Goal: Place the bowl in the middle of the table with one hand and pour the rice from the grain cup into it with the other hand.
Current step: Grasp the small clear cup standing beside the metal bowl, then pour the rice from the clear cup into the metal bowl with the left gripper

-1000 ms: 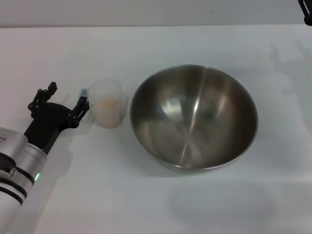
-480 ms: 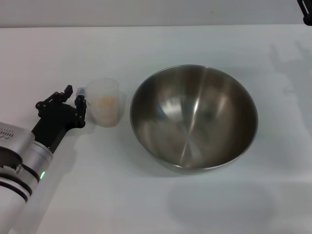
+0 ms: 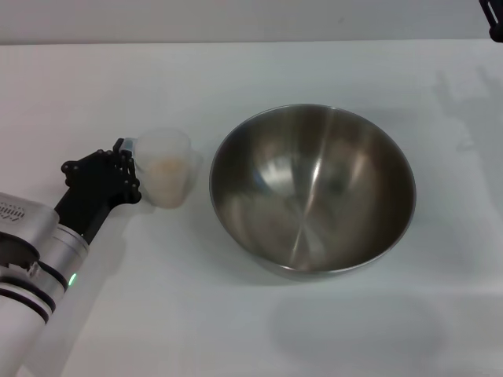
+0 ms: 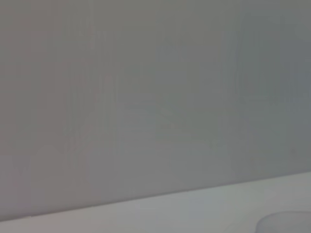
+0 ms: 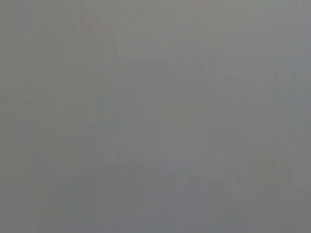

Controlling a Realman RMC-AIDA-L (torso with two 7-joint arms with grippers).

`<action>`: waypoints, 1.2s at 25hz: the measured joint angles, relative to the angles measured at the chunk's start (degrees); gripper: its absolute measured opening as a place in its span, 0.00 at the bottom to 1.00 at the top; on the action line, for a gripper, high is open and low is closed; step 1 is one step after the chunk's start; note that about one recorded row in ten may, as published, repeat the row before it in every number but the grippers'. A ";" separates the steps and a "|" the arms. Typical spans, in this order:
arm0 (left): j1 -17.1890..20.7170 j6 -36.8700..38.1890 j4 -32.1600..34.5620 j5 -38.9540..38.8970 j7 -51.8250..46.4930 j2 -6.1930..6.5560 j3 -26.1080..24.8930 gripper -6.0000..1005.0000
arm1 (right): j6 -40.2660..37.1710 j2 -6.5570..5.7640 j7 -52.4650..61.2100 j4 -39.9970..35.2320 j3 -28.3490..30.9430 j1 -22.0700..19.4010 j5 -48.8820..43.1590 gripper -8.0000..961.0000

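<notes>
The stainless-steel bowl (image 3: pixel 312 188) sits upright near the middle of the white table (image 3: pixel 236 71), and no rice shows inside it. The clear grain cup (image 3: pixel 165 174) stands just left of the bowl, with pale rice (image 3: pixel 170 164) inside. My left gripper (image 3: pixel 123 162) is at the cup's left side, its dark fingers (image 3: pixel 118 174) closed together on the cup's side handle. The cup rests on the table. Only a dark tip of my right arm (image 3: pixel 493 17) shows at the far right corner. The left wrist view shows a faint curved rim (image 4: pixel 286 221) on the table.
The table's back edge meets a grey wall (image 3: pixel 236 20). My left forearm (image 3: pixel 35 259) lies over the front left of the table. The right wrist view shows only plain grey.
My left gripper has moved right up to the cup and its open fingers have closed on the handle. The cup has shifted slightly left. The bowl has not moved.
</notes>
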 joint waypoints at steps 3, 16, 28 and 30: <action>-0.10 0.47 -0.51 -0.09 0.18 -0.01 -0.73 0.05 | 0.00 0.00 0.00 0.04 0.00 0.04 0.02 0.77; -5.53 15.58 -1.62 1.13 22.06 -0.01 -3.25 0.03 | -0.33 -0.06 0.00 -0.10 0.00 0.20 0.12 0.77; -8.88 17.85 -3.59 11.33 61.14 -0.01 3.26 0.03 | -0.45 -0.09 0.00 -0.26 -0.01 0.67 0.11 0.77; -8.89 17.30 -3.69 13.53 66.65 0.00 3.28 0.03 | -0.45 -0.09 0.00 -0.31 -0.01 0.86 0.09 0.77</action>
